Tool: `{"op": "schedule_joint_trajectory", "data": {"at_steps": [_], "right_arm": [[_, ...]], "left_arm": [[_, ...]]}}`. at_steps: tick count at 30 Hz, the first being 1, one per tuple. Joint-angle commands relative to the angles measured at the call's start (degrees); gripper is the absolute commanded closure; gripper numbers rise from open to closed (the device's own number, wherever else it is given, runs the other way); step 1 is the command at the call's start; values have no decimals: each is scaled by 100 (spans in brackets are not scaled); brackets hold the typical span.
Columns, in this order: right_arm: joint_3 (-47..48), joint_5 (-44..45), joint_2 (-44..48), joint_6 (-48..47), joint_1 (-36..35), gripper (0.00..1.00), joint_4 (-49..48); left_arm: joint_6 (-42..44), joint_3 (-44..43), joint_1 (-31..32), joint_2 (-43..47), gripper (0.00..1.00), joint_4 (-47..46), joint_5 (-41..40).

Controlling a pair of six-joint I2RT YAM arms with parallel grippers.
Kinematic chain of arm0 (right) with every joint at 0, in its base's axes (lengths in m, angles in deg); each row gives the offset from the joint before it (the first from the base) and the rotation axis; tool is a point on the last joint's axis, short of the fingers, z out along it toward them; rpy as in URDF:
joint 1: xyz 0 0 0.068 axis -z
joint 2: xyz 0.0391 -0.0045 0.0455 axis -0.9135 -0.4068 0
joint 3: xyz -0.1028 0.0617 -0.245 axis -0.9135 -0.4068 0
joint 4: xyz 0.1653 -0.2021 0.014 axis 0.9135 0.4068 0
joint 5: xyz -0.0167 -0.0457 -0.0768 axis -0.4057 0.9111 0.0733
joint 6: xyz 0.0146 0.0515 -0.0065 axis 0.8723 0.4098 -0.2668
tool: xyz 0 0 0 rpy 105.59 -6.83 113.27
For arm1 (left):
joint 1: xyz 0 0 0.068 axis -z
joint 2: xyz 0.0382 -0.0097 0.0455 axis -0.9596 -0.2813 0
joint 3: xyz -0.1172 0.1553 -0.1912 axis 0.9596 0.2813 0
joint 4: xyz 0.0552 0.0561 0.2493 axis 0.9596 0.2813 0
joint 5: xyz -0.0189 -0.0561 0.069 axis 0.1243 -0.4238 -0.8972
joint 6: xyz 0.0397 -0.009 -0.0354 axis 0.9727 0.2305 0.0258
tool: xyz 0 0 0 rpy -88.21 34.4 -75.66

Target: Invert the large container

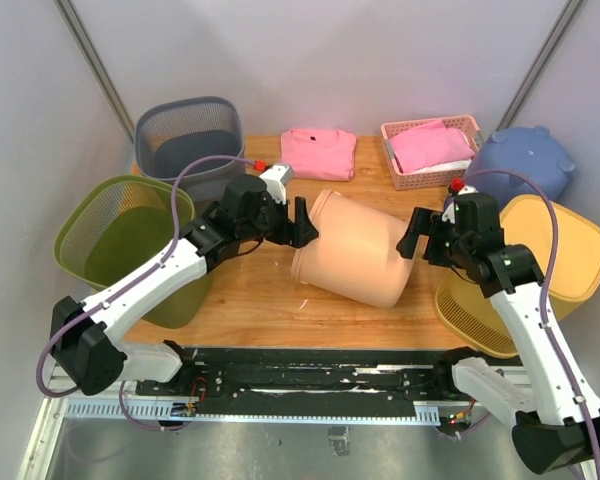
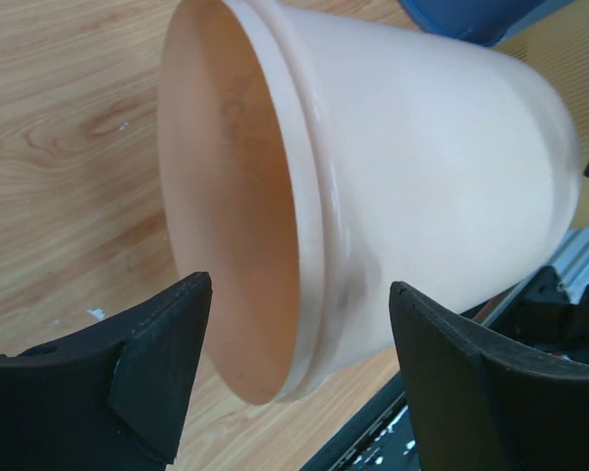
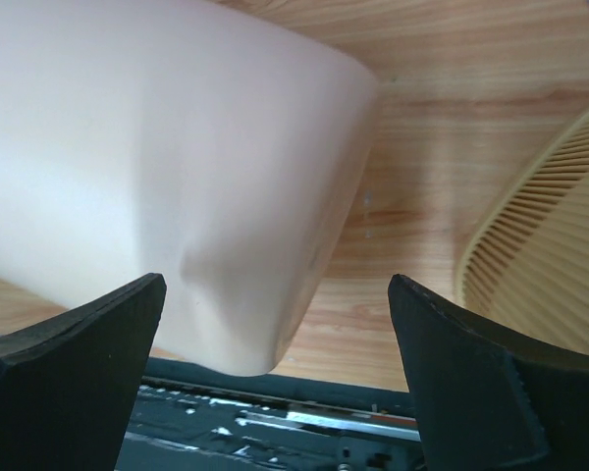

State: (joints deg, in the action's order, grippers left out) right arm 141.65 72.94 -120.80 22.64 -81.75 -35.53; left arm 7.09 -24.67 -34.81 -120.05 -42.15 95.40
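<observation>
Container [image 1: 355, 255] lies on its side on the table [image 1: 245, 300], between the two arms, with its mouth toward the left arm and its closed base toward the right one. At best it is halfway to upside down. Left gripper [image 1: 302, 222] sits at the mouth with its jaws well apart. In the wrist view the rim [image 2: 309, 196] shows between the fingers, but neither one touches it, so it holds nothing. Right gripper [image 1: 416, 235] hangs just beside the base with its jaws spread wide. It also grips nothing and, as far as its wrist view shows, is clear of the wall. The step in hand looks like repositioning between tipping the container and setting it mouth-down. The next move, as I judge it, calls for one arm to pinch the rim or get under the base, then raise the base end while the mouth end pivots down onto the wood. The smooth round wall could roll sideways, so the other gripper would do well to brace it.
</observation>
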Motion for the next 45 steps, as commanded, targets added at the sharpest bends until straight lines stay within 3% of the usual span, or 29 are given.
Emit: {"op": "schedule_joint_trajectory", "data": {"at_steps": [1,11,26,39,45], "right_arm": [[-292,-1179,88,565,406,1,-452],[-798,-2012,8,1252,556,0,-1242],[-1220,-2400,471,2033,560,3,-2166],[-1386,-953,560,1543,562,4,-1696],[-1733,-1624,334,1583,563,4,-2552]], "left_arm": [[300,-35,-7,-104,25,264,-226],[339,70,-8,-359,46,-27,-244],[248,184,-9,-869,74,-470,99],[305,260,-3,-609,80,-344,-97],[274,322,-9,-674,85,-385,-54]]}}
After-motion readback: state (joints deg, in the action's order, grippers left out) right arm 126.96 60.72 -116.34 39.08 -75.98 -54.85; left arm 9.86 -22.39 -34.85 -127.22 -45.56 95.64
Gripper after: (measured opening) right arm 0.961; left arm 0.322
